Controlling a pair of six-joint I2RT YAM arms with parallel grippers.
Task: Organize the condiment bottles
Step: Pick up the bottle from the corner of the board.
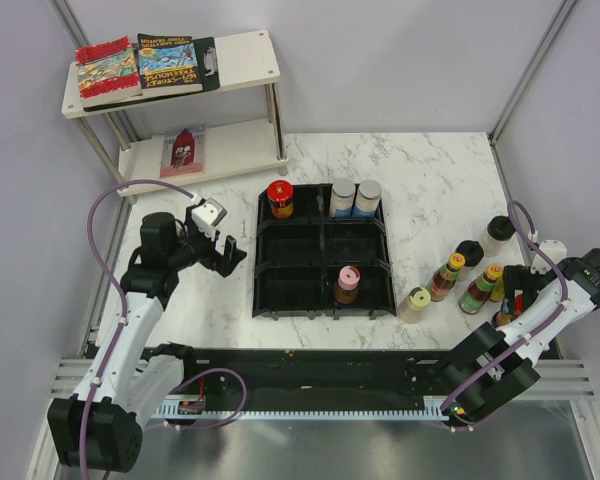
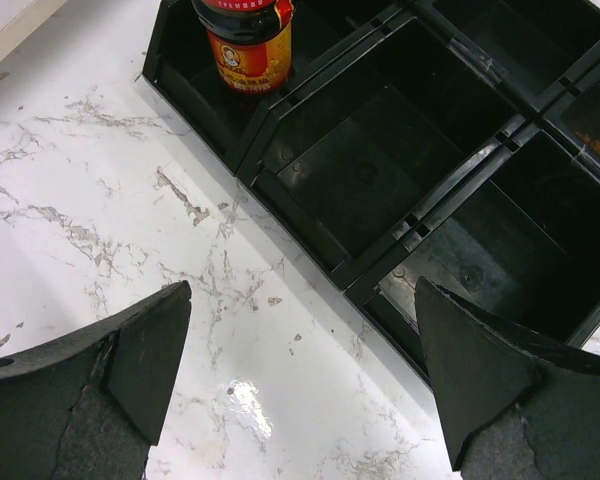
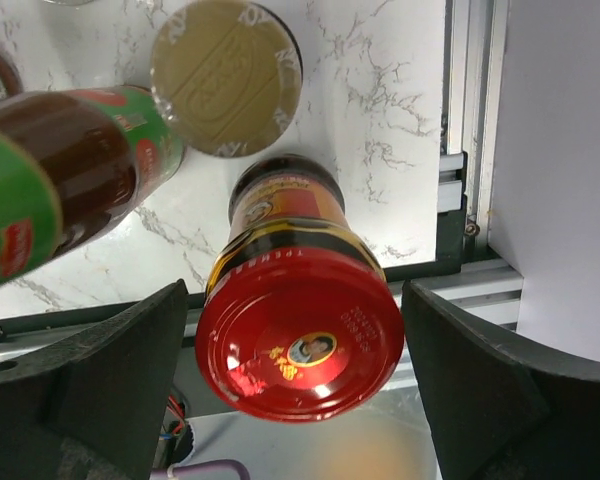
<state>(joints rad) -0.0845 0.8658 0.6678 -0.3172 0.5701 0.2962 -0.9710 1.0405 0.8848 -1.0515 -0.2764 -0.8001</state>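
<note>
We take the black tray [image 1: 290, 245] in the middle of the table [image 1: 430, 170] as our landmark. Four of the task's things stand in it. A red-capped jar [image 1: 280, 199] is in its far-left compartment, and two silver-capped jars [image 1: 342, 197] stand side by side in its far-right one. A pink-capped bottle [image 1: 347, 283] is in its near-right one.

The others stand in a loose cluster on the table to the right of the tray. A yellow-lidded jar [image 1: 418, 300] is nearest the tray's near-right corner. Farther right come a yellow-capped brown bottle [image 1: 447, 274], a black-capped jar [image 1: 470, 252], a cream-capped jar [image 1: 498, 232] and a green-labelled bottle [image 1: 482, 287].

Farthest from the tray, a red-lidded jar [image 3: 300, 345] stands upright between the fingers of the right tool [image 3: 292, 300]. That tool is released, with its jaws spread wide on either side of the lid. We cannot tell whether they touch the jar.

The left tool [image 2: 300, 300] hangs over the marble just left of the tray, level with its middle row. It is released too, its jaws wide apart and grasping nothing.

Beyond the tray's far-left corner we see a two-tier shelf [image 1: 230, 60] carrying books [image 1: 140, 65].
</note>
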